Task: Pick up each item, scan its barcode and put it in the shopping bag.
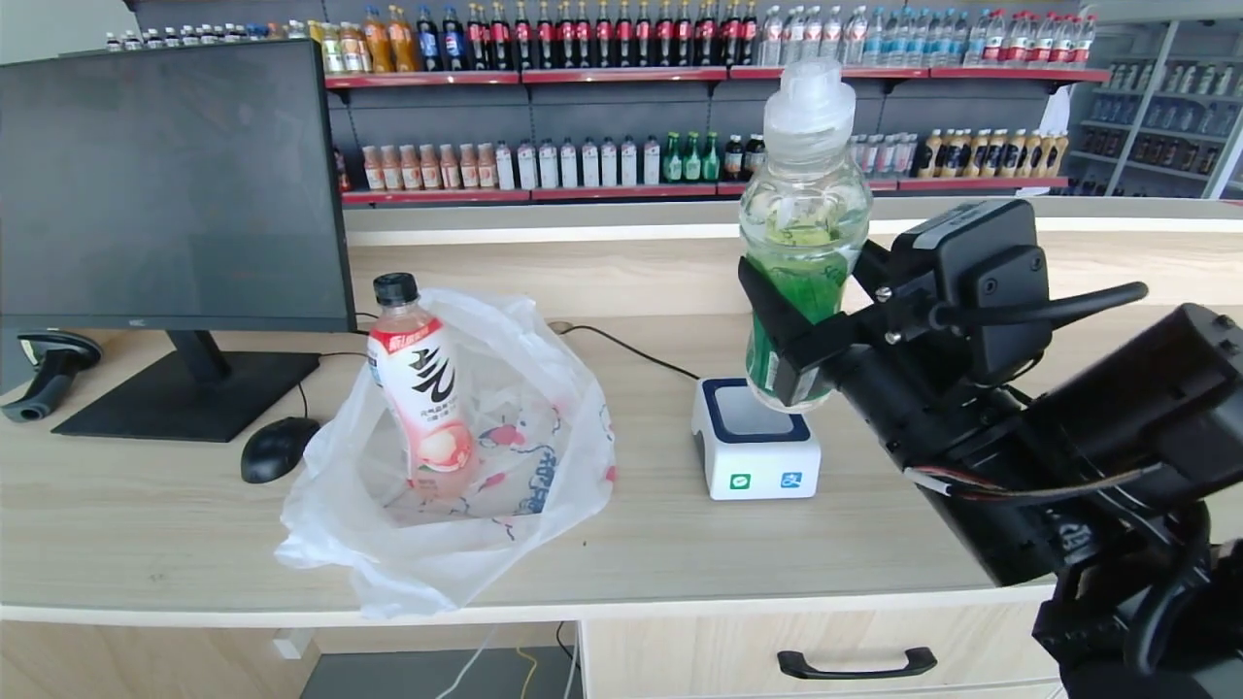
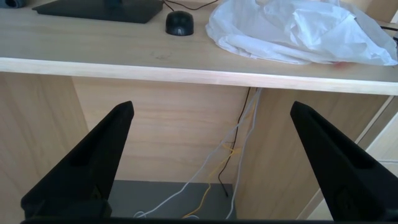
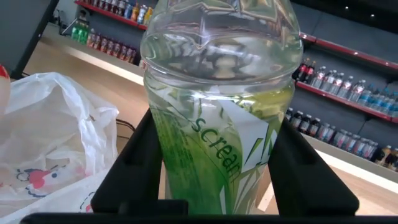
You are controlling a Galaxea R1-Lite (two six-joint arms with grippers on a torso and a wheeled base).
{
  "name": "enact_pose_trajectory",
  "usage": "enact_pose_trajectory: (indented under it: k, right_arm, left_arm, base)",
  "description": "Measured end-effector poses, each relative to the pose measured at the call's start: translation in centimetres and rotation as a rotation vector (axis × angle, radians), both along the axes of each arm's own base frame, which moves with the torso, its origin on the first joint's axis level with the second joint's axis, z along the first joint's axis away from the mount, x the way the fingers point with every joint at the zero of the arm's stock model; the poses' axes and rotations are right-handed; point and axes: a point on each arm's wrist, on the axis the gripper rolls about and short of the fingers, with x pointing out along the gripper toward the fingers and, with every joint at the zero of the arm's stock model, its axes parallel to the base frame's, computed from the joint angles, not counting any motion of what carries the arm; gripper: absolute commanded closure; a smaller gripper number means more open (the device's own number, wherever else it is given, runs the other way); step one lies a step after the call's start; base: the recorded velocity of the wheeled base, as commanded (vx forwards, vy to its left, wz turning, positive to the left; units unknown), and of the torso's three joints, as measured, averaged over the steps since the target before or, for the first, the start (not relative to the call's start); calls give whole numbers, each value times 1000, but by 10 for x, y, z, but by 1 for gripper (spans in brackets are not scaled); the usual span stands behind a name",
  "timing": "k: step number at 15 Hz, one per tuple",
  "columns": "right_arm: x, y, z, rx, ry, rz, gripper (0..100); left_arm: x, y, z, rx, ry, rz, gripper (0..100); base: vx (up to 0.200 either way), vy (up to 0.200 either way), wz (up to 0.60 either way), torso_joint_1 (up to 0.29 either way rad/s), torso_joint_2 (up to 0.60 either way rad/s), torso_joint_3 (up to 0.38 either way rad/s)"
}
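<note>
Just over the scanner, in the head view, the right gripper holds the green bottle upright, squeezed tight. This looks like the scan step. Next the green bottle must go left of the scanner, into the bag, by the pink bottle.

In the left wrist view, the left gripper is wide open, holding nothing, lower than the scanner.

In the right wrist view, the green bottle sits between both fingers, touching them
</note>
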Motion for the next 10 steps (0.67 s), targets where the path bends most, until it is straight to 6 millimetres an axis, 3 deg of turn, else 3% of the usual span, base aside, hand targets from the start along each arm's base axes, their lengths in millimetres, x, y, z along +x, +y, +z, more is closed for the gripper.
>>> enact_pose_trajectory:
  k: [2,5,10]
  right_arm:
    - [-10,1,7,3,-23,22,100]
    - [-20,2,0,-118,-79,140,100]
    - [7,-10,-9,-334,-229,274,100]
  left_arm:
    - [0,0,0,0,0,0,0]
    - [0,0,0,0,0,0,0]
    - [0,0,0,0,0,0,0]
  base:
    - [0,0,0,0,0,0]
    - [0,0,0,0,0,0]
    - [0,0,0,0,0,0]
